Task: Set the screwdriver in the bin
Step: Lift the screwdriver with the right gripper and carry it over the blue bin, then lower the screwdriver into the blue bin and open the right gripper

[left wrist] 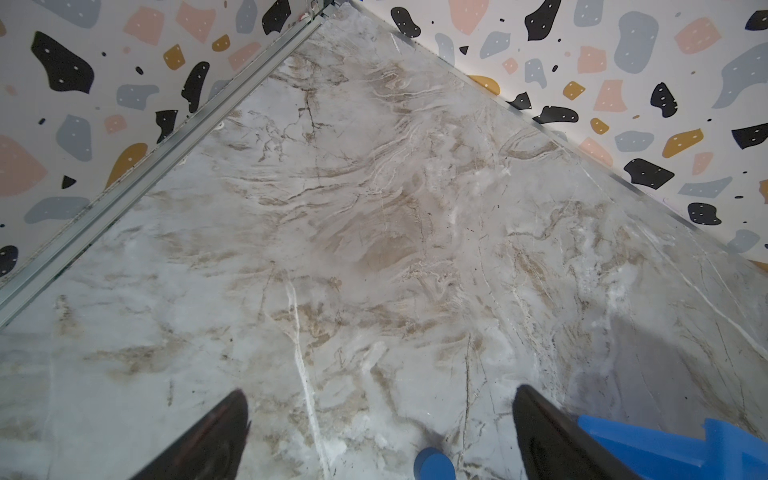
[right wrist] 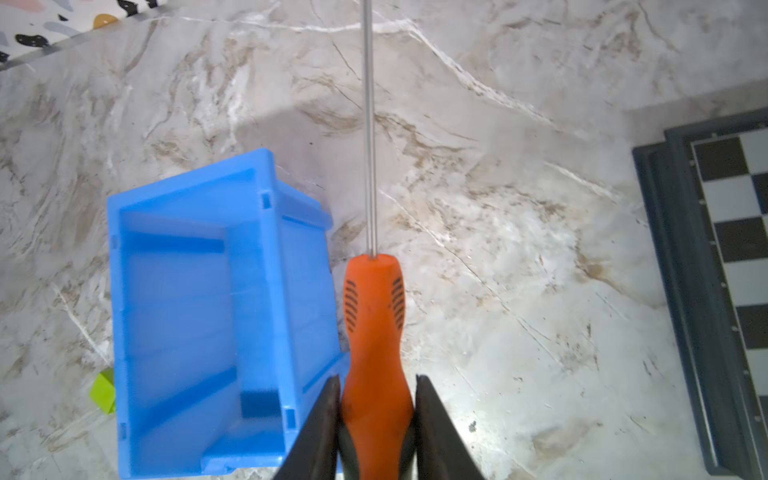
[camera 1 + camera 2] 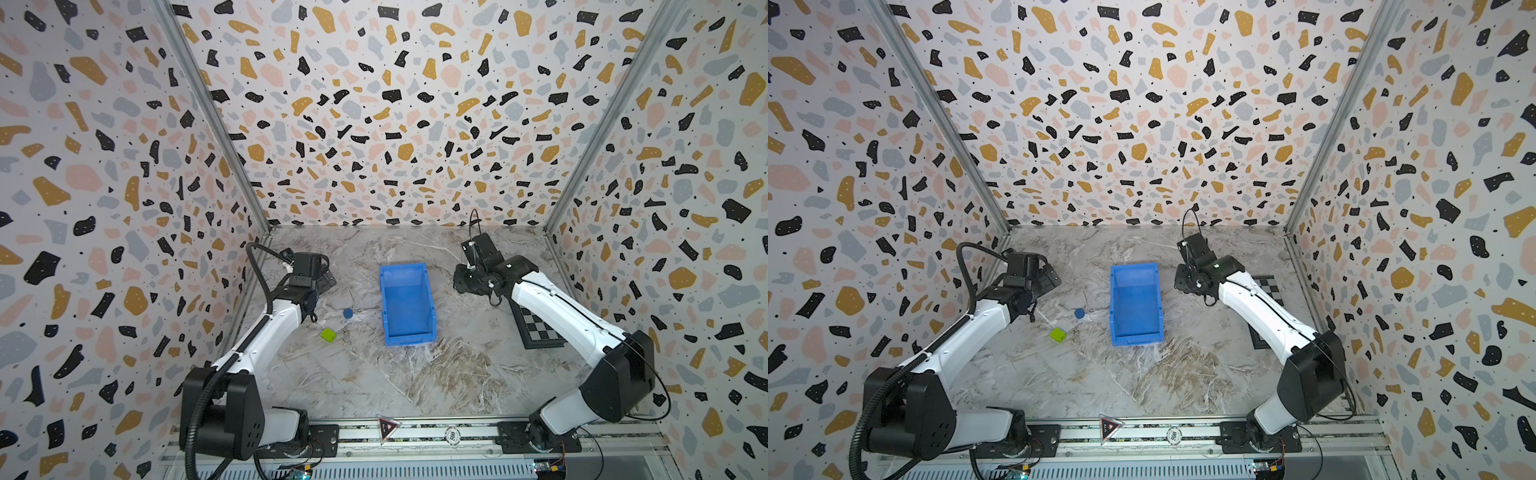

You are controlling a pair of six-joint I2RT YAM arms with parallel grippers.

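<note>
1. Screwdriver point(image 2: 376, 340): seen in the right wrist view only, with an orange handle and a thin metal shaft running straight out ahead of the jaws. In both top views the right arm's wrist hides it.
2. Right gripper point(image 2: 377, 380): pinching the screwdriver, one finger pressed to each side of the handle.
3. Location of the tool: outside the bin point(image 2: 307, 291), just right of its right wall, toward its far end.
4. Left gripper point(image 1: 380, 397): fingers spread wide, with only marble table point(image 3: 374, 382) between them. It sits far left, well apart from the bin.
5. View differences: the left wrist view catches a corner of the bin and the edge of a blue disc point(image 3: 348, 313). The right wrist view shows the dark frame and squares of the chessboard point(image 2: 731, 249), which the right arm partly covers in both top views.
6. Count: two arms, two grippers, one screwdriver, one bin, one chessboard, one blue disc, one green block point(image 3: 328, 335).
7. Placement: disc and block lie left of the bin, the block nearer; the chessboard lies at the right.
8. Container: one blue open-top bin, centre of the table. Its interior shows bare blue floor and walls.
</note>
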